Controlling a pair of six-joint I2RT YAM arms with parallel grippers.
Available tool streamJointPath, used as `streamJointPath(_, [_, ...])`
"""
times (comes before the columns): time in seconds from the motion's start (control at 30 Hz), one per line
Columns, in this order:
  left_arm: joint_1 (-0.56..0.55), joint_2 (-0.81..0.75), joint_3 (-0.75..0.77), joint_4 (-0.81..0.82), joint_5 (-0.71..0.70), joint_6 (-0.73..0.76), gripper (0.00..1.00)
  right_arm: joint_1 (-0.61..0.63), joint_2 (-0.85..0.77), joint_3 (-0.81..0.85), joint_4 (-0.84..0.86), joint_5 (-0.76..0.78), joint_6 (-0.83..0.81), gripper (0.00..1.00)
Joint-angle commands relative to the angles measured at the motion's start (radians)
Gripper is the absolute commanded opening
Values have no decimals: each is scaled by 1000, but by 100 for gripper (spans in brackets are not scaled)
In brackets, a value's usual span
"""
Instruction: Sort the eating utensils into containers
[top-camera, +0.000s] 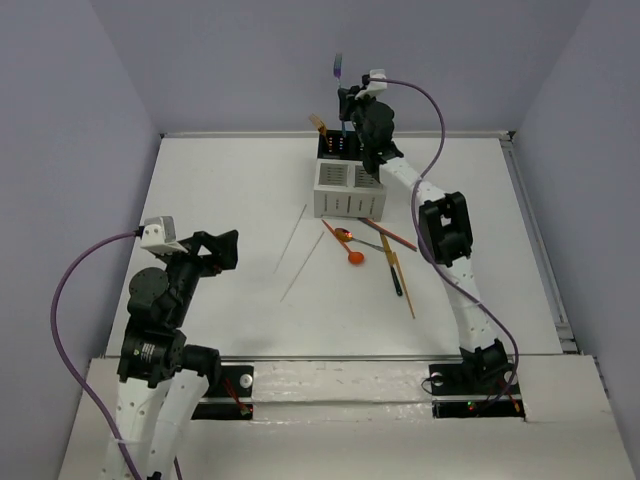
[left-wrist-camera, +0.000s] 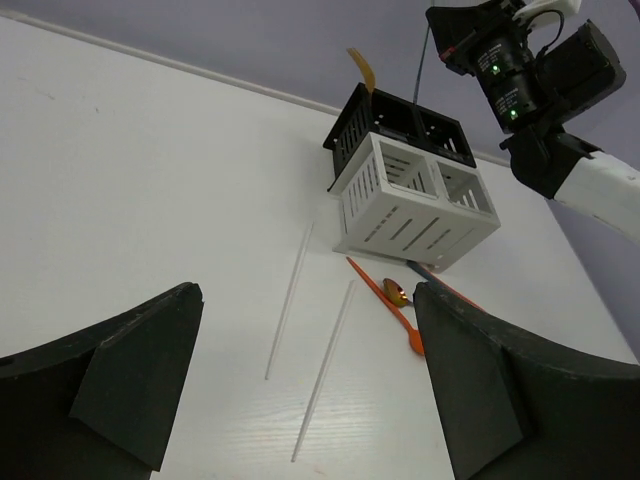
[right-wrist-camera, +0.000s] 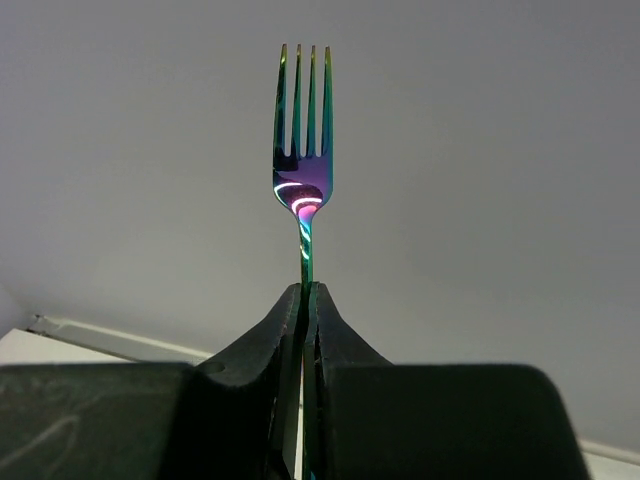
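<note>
The caddy (top-camera: 346, 188) stands at the table's back middle, white boxes in front, black boxes (top-camera: 337, 146) behind; it also shows in the left wrist view (left-wrist-camera: 410, 200). My right gripper (top-camera: 346, 112) is shut on an iridescent fork (right-wrist-camera: 303, 130), held upright, tines up, over the black boxes (left-wrist-camera: 400, 120). A gold utensil (top-camera: 318, 124) sticks out of a black box. My left gripper (top-camera: 226, 248) is open and empty, low at the left. Two white sticks (top-camera: 292, 238) (top-camera: 303, 266) lie in front of it, also in the left wrist view (left-wrist-camera: 288, 300) (left-wrist-camera: 326, 370).
Right of the white sticks lie an orange spoon (top-camera: 352, 250), a gold-bowled utensil (left-wrist-camera: 397, 292), a wooden stick (top-camera: 400, 272), a dark stick (top-camera: 392, 270) and an orange stick (top-camera: 390, 234). The table's raised edges run along the back and right sides.
</note>
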Motion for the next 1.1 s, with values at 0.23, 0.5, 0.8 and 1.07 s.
streamJointPath(0.23, [13, 16, 17, 54, 24, 19, 99, 5, -2, -88, 174, -68, 18, 7])
streamJointPath(0.5, [22, 10, 17, 54, 24, 19, 99, 5, -45, -245, 274, -103, 24, 7])
streamJointPath(0.8, [22, 0, 15, 58, 27, 19, 99, 5, -188, -459, 406, -140, 49, 29])
streamJointPath(1.07, [22, -16, 15, 62, 25, 17, 99, 5, -346, -585, 361, -185, 90, 47])
